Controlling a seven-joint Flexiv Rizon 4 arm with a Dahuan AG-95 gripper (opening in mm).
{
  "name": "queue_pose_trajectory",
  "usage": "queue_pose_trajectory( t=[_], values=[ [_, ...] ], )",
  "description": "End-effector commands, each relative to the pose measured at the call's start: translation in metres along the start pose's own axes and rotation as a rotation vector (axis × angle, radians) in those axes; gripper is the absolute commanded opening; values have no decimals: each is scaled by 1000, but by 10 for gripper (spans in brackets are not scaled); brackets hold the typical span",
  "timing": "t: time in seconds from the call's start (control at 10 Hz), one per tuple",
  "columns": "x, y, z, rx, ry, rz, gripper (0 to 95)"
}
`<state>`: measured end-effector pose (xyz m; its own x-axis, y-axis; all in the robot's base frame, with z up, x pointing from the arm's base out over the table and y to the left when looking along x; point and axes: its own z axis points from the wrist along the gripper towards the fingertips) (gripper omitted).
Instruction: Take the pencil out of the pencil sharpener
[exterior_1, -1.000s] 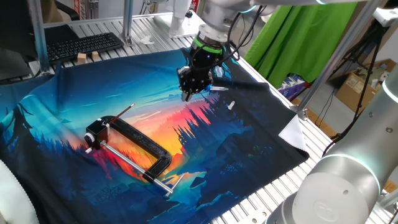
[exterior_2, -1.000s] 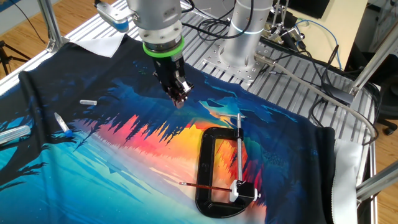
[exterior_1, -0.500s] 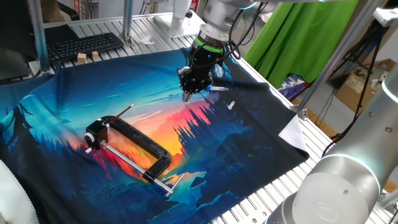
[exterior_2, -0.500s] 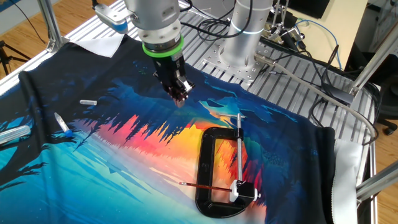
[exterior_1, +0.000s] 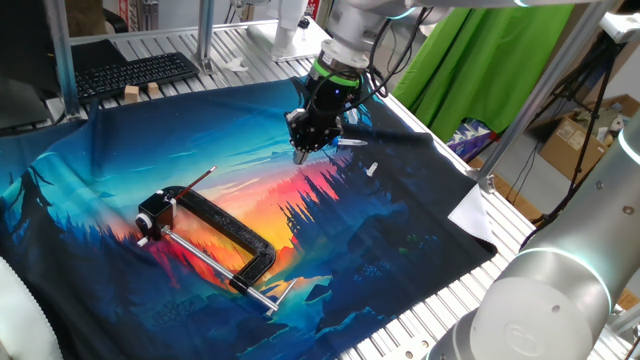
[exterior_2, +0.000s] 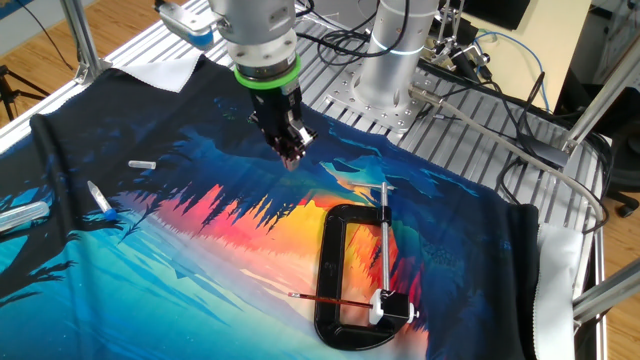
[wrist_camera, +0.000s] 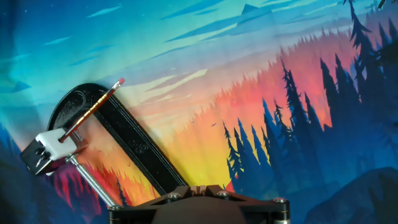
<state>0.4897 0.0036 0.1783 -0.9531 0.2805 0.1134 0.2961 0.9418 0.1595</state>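
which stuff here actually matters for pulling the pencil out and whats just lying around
For the job:
pencil
pencil sharpener, gripped in the clamp
gripper, in the air away from the pencil

Lying about:
clamp
blue-tipped pen
small white piece
keyboard

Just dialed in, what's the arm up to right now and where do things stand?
The gripper hangs over the printed cloth, well away from its target and holding nothing. The pencil sits in the pencil sharpener, which lies at one end of the black C-clamp, with the pencil lying across the clamp frame. Nothing has been grasped yet; the jaws are closed.
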Motion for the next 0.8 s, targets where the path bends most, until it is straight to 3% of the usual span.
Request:
queue_pose_trajectory(
  t=[0.1,0.8],
  values=[
    [0,-1,1,92,-33,54,0],
    [-4,4,13,80,-20,280,0]
  ],
)
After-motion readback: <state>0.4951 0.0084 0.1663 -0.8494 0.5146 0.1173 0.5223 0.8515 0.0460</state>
